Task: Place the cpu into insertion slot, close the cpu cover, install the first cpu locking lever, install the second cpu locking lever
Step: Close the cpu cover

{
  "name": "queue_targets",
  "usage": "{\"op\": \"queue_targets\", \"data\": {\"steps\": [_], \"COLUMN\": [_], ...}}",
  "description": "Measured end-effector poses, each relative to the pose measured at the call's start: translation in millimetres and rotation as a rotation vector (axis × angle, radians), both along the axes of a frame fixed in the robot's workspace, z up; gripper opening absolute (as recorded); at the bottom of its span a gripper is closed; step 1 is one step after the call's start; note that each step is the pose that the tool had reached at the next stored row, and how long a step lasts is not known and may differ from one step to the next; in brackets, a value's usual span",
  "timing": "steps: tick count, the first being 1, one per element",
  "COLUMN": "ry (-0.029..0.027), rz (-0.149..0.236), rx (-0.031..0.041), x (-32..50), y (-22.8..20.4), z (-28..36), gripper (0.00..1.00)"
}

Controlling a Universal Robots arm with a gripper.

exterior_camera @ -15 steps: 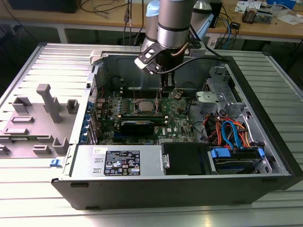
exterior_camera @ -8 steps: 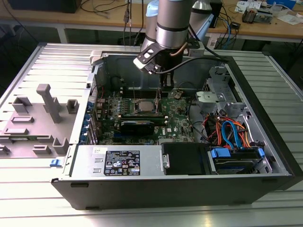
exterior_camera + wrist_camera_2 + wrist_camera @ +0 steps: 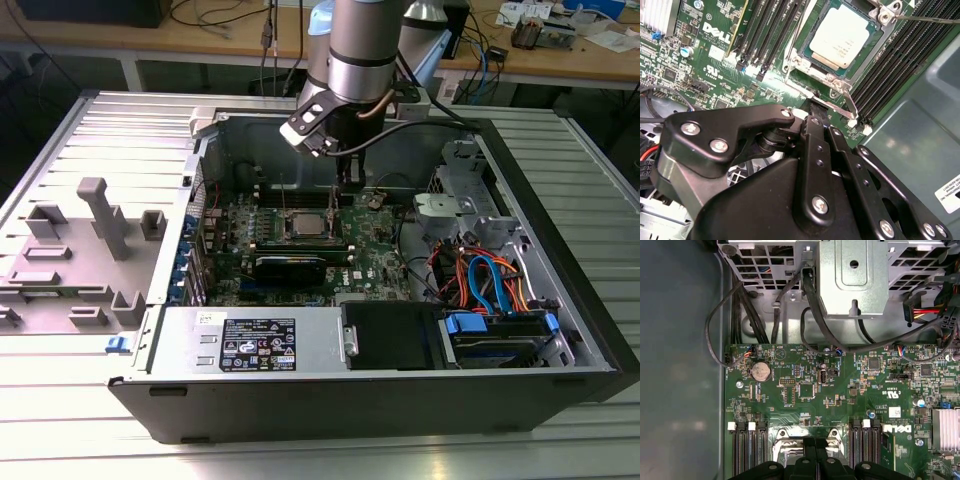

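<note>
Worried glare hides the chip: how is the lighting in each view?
Second wrist view: the square cpu glares nearly white, largely washed out. Exterior view: the ribbed metal table glares pale, the case interior is dimmer. First wrist view: the green motherboard is evenly lit.

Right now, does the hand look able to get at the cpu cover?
Likely yes. The hand hangs just off the edge of the cpu cover, which stands raised open beside the cpu. The case is open above, and only low memory slots flank it.
</note>
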State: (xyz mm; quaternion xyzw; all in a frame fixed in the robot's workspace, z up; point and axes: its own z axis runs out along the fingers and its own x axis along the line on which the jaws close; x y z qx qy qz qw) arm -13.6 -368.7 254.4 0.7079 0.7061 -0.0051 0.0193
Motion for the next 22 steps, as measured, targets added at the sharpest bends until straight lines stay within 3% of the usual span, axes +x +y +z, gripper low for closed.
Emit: {"op": "queue_targets", "data": {"steps": [19,22], "ry": [-0.0001,-0.0001], "rz": [0.0,0.0], "rx": [-0.0001,0.0001], "x": [-3.2,-9.3], "y": [0.0,0.0], "z": [0.0,-0.1], "gripper": [0.11,0.11]}}
